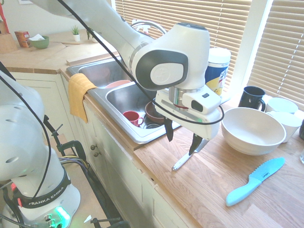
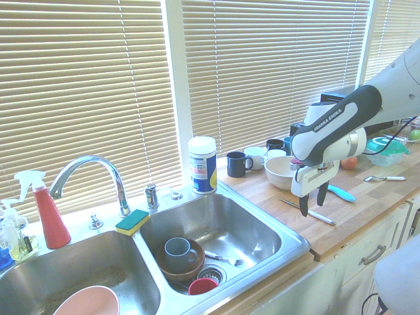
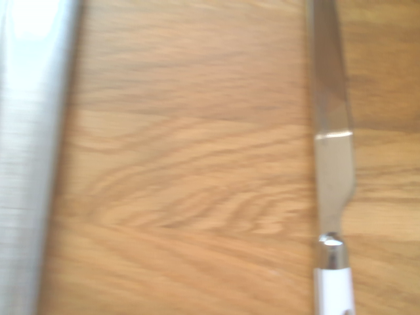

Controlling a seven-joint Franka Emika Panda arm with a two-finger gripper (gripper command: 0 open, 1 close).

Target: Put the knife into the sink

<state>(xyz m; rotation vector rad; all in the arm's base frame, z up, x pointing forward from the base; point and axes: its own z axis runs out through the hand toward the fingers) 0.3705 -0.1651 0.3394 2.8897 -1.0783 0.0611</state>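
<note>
**Open claw above the knife, sink off to the left**

Reading the first exterior view from its left, we meet the sink (image 1: 142,137) first, its near basin holding a red cup (image 1: 132,117) and a dark bowl (image 1: 153,113), its shiny rim ending where the wooden counter (image 1: 199,190) begins. Just right of that rim, at frame centre, hangs the gripper (image 1: 182,136), pointing straight down, its two dark fingers spread wide with nothing between them. Below it lies the knife (image 1: 183,162), flat on the wood. Its long axis runs from lower left to upper right in this picture, roughly along the sink's edge. In our judgement the claw needs to drop almost straight down and straddle the knife across its narrow width; the fingers look set across it, but we cannot be sure. Further right sit a white bowl (image 1: 252,129) and, at lower right, the light-blue plastic knife (image 1: 255,181), well apart and not our target.

Much of the knife is hidden behind the right-hand finger in this view; only the two ends show. The second exterior view shows it whole but thin and small, beneath the claw. The wrist view is blurred, yet gives the blade and the start of the white handle, with the sink rim along its far left edge.
</note>
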